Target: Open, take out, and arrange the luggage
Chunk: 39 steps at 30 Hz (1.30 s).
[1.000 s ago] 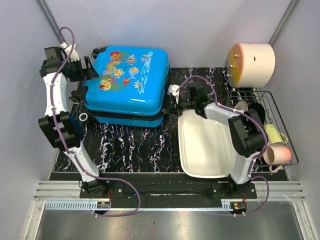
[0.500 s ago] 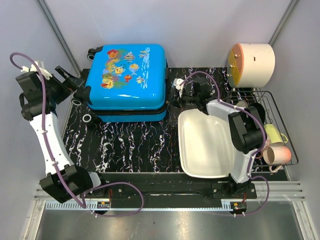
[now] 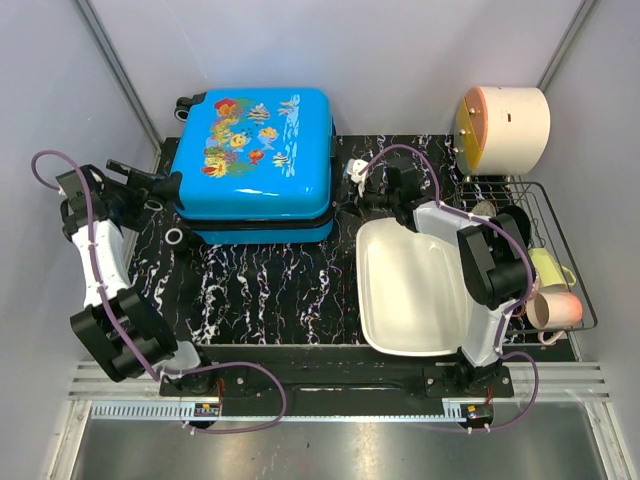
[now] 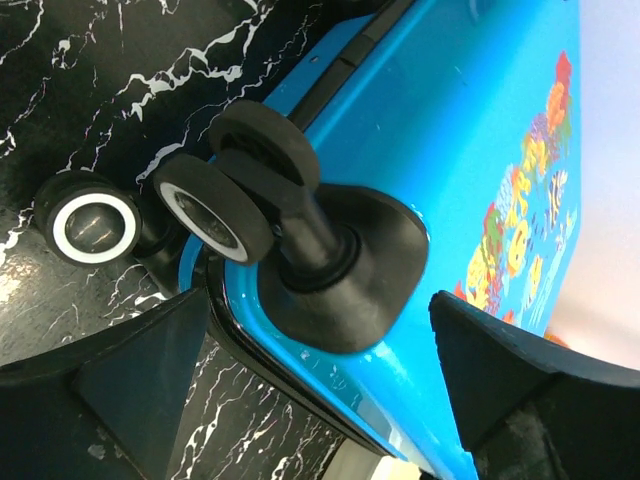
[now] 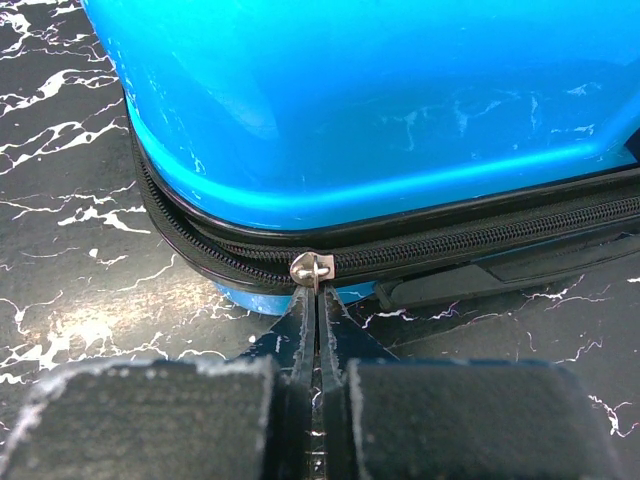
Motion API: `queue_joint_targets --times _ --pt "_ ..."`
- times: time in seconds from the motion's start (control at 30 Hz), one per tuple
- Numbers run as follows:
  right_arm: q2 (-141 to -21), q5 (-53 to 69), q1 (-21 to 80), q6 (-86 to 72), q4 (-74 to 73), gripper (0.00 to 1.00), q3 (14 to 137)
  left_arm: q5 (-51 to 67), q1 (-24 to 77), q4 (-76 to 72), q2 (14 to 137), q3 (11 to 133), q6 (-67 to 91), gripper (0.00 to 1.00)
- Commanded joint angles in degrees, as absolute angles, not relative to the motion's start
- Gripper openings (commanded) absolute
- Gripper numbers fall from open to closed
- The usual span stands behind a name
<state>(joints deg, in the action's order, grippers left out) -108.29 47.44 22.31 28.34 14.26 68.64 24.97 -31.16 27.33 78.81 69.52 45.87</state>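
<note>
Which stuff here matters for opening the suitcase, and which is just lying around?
In the job: suitcase, its zip pull, right gripper shut on the pull, left gripper open by the wheels.
Lying about: white basin, wire rack, cups, cream drum.

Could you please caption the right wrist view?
Right gripper, shut, pinching the zipper pull on the blue luggage.
</note>
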Motion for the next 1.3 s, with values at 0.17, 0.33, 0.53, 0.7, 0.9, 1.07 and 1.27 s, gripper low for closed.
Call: queue_joint_targets --times 0.17,0.33,0.53,0.7,0.9,1.07,1.27 --pt "-106.44 48.52 24.08 29.97 17.58 0.0 70.4 23.47 -31.64 22.32 87.09 74.61 50.27 0.9" --pt "-106.35 48.43 24.0 30.76 16.35 0.0 70.66 24.08 -31.64 20.57 91.83 77.78 51.15 0.82" --pt "-106.17 48.96 24.43 32.52 16.26 0.0 69.61 26.54 -31.64 18.9 94.83 79.8 51.85 0.75" --pt "-106.43 48.25 25.75 32.87 16.87 0.0 69.26 28.74 -31.55 17.41 95.36 79.01 52.91 0.66" --pt "-105.56 47.46 28.03 33.13 18.37 0.0 67.41 30.23 -31.73 17.05 94.14 78.31 50.72 0.4" --pt "-104.77 46.76 31.64 33.22 20.04 0.0 65.13 30.06 -32.78 24.4 93.69 79.97 45.45 0.02" --pt "-102.75 45.71 38.21 32.0 22.06 0.0 62.41 28.3 -36.82 32.85 95.53 84.71 37.45 0.0"
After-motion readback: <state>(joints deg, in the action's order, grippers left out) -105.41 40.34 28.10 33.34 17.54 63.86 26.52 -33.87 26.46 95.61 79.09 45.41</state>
